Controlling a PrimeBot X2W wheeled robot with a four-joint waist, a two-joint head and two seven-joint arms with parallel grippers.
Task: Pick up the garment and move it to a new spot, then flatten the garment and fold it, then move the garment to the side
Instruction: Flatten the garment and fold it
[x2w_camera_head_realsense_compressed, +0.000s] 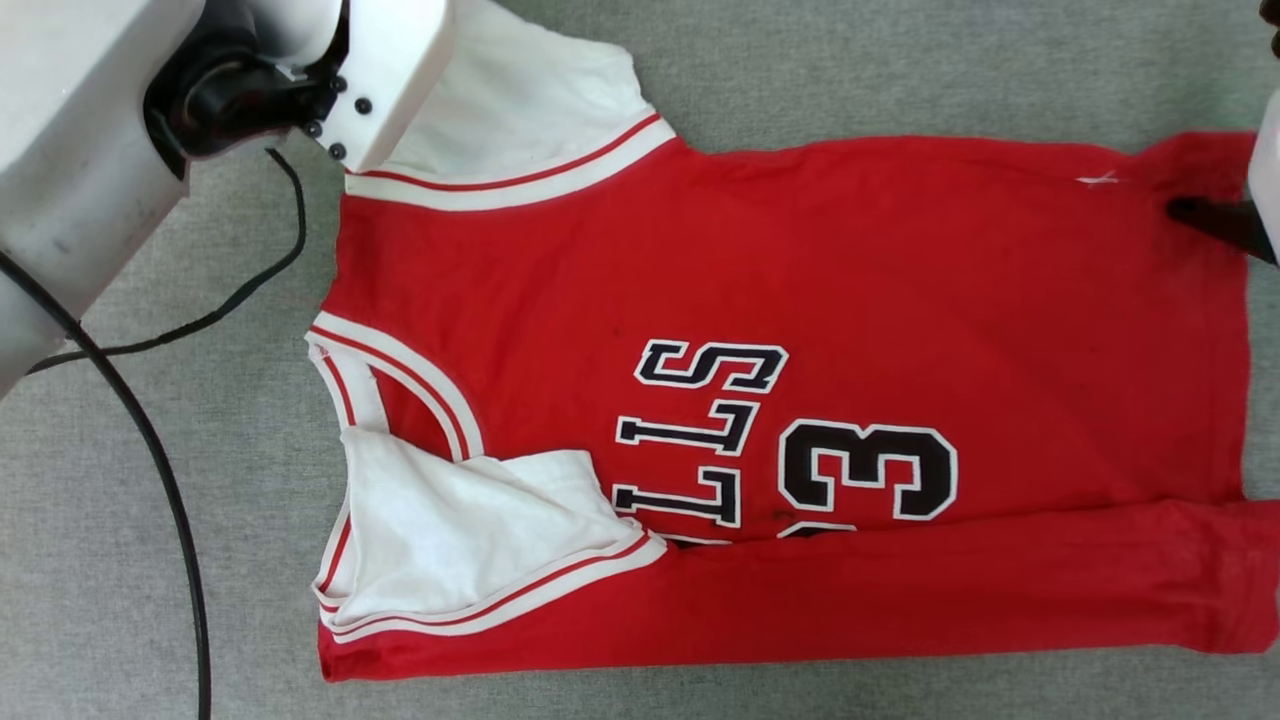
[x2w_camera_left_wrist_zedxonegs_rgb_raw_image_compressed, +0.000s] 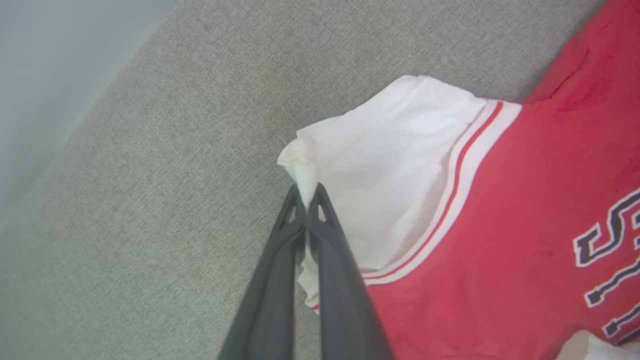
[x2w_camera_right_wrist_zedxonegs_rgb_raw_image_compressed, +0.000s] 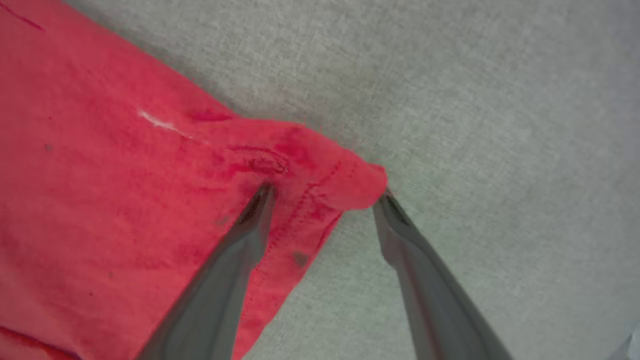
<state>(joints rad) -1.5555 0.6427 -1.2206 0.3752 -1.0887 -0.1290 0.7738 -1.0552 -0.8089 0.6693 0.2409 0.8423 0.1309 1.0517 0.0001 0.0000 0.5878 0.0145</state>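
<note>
Pinching garment (x2w_camera_left_wrist_zedxonegs_rgb_raw_image_compressed: 500, 210) sleeve, left gripper (x2w_camera_left_wrist_zedxonegs_rgb_raw_image_compressed: 306, 196), right gripper (x2w_camera_right_wrist_zedxonegs_rgb_raw_image_compressed: 324, 196) astride hem corner

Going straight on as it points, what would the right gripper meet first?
The right gripper would first meet the garment: its red hem corner sits bunched between the open jaws. Grey surface beyond; depth unclear.
</note>
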